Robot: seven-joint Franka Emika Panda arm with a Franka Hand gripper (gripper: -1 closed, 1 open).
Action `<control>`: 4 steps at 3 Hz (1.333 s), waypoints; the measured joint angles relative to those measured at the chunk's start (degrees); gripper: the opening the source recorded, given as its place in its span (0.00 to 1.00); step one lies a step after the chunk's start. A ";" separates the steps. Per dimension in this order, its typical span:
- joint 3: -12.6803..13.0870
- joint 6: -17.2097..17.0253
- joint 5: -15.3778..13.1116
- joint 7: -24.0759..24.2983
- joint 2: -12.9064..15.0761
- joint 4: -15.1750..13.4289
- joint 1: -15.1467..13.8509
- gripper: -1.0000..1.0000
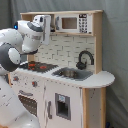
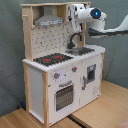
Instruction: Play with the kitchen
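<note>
The second exterior view shows the pincer raised at the kitchen's upper cabinet; whether it is open cannot be told. An approach is judged underway; careful alignment is needed next.

The arm's wrist covers the kitchen's upper cabinet in the second exterior view; the pincer's fingers are hidden.
</note>
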 joint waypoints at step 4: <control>-1.31 -5.32 0.00 -2.08 -9.27 1.53 2.64 1.00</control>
